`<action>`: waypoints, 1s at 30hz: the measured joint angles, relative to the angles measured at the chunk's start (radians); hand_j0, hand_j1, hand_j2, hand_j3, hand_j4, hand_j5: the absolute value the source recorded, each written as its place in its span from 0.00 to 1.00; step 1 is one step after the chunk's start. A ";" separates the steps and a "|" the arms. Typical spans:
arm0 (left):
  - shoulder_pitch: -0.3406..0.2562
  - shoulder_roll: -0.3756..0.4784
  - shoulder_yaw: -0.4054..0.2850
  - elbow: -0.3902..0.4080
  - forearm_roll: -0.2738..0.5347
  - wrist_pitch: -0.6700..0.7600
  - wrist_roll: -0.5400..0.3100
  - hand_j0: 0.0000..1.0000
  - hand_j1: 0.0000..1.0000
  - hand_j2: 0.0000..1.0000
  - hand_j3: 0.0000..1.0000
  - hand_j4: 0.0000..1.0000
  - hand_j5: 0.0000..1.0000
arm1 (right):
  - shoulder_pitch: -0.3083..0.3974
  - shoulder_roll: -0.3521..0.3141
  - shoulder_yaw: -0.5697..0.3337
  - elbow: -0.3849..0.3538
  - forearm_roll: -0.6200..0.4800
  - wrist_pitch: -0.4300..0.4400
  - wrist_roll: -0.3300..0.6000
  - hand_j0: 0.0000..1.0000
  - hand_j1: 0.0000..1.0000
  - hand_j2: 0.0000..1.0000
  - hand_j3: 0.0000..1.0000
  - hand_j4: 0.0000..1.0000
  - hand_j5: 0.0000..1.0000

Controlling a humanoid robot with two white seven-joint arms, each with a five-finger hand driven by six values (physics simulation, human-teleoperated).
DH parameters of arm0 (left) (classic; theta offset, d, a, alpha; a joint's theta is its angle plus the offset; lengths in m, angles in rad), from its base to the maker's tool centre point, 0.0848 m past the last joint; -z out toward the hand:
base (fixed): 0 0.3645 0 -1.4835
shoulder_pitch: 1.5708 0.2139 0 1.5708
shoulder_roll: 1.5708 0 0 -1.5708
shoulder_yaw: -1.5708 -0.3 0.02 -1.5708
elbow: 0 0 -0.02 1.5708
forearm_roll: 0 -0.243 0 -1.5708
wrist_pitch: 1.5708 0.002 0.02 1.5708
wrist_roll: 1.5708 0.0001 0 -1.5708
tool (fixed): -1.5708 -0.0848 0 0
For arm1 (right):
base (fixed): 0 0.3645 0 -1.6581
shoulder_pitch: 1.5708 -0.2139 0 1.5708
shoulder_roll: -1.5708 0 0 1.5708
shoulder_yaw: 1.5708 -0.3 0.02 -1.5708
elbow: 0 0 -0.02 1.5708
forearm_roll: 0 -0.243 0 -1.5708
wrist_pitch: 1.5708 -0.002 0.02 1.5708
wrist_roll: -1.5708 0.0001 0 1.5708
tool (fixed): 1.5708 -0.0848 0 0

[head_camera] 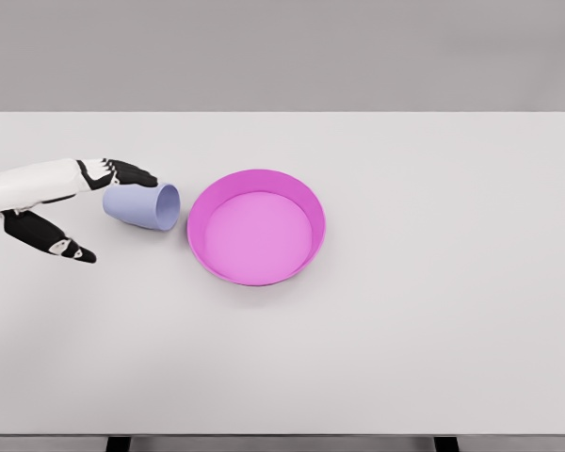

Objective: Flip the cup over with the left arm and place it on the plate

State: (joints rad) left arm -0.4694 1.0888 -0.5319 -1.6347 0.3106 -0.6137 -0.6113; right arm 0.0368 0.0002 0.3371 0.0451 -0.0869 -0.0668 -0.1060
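So there's one lavender cup [143, 206] lying on its side on the white table [433, 311], mouth facing the one pink plate [256, 227] just beside it. My left hand [71, 212] is at the cup's base, fingers [127, 173] spread, thumb below, not gripping anything yet.

We are looking down at a pale grey surface [405, 358] that is filling most of the view, its far edge running straight across the upper part. Beyond it a plain grey backdrop [282, 52] is showing, and two dark supports [445, 443] are peeking out under the near edge.
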 measured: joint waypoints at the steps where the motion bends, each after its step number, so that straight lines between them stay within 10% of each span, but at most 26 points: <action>1: -0.002 0.000 -0.001 0.000 -0.001 0.000 0.000 1.00 1.00 1.00 1.00 1.00 1.00 | 0.000 0.000 0.000 0.001 0.000 0.000 0.000 1.00 1.00 1.00 1.00 1.00 1.00; 30: -0.121 -0.310 -0.044 0.403 -0.212 0.000 0.000 1.00 1.00 1.00 1.00 1.00 1.00 | 0.000 0.000 0.000 0.004 0.000 0.000 0.000 1.00 1.00 1.00 1.00 1.00 1.00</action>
State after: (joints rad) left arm -0.5906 0.7784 -0.5754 -1.2320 0.0986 -0.6132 -0.6112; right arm 0.0368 0.0002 0.3375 0.0489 -0.0872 -0.0673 -0.1059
